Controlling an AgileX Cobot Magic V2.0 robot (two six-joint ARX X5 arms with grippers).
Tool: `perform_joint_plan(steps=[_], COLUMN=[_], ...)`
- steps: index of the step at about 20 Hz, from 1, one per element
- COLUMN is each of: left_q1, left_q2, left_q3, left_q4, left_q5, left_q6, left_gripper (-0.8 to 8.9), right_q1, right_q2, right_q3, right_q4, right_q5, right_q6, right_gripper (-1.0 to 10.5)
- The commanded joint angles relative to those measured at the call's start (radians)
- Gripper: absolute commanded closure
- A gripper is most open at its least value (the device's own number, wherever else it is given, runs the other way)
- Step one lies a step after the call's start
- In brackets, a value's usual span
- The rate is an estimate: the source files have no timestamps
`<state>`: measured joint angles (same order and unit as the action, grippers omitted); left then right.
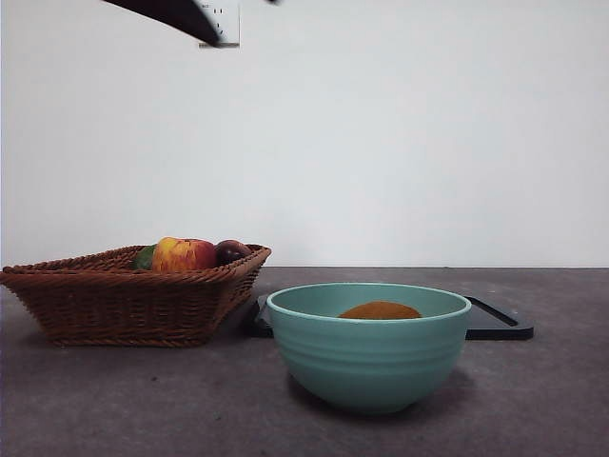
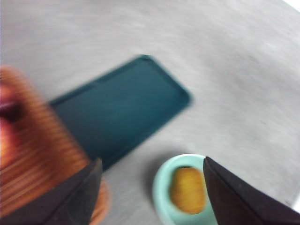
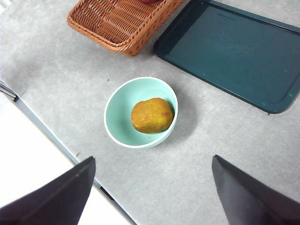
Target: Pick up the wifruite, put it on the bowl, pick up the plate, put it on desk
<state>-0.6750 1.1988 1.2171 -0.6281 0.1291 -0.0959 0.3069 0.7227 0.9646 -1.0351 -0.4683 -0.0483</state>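
I saw the small oval brown wifruite (image 3: 151, 115) lying inside the round mint-teal ridged bowl (image 1: 369, 362), which stood on the dark grey-brown matte desk (image 1: 114, 400) near my front camera. Just behind the bowl lay a flat dark teal rectangular tray (image 3: 234, 54), and to its left sat a woven brown wicker basket (image 1: 128, 300) holding a red-and-yellow apple (image 1: 183, 254) and a dark purple plum (image 1: 231, 250). My left gripper (image 2: 151, 180) hung high above the bowl, jaws spread wide and empty, the view blurred. My right gripper (image 3: 152, 180) also hung above the desk, jaws wide apart, gripping nothing.
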Motion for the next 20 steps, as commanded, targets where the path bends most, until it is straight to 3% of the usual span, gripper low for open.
perform_joint_plan(steps=[1, 7, 14, 20], left_q1=[0.053, 0.116, 0.112, 0.112], left_q2=[-0.046, -0.205, -0.333, -0.335], left_q3=[0.018, -0.114, -0.357, -0.361], left_q4=[-0.036, -0.112, -0.156, -0.192], left_q5=[0.0, 0.042, 0.36, 0.37], left_q6=[0.003, 0.023, 0.013, 0.025], left_gripper=[4.67, 4.67, 4.7, 4.7], right_q1=[0.005, 0.005, 0.005, 0.005], right_q2=[0.008, 0.008, 0.008, 0.008], right_q3=[0.019, 0.018, 0.018, 0.018], right_q4=[0.01, 0.018, 0.018, 0.018], right_q5=[0.005, 0.031, 0.031, 0.031], right_q6=[0.006, 0.006, 0.006, 0.008], right_gripper=[5.5, 5.5, 5.5, 5.5])
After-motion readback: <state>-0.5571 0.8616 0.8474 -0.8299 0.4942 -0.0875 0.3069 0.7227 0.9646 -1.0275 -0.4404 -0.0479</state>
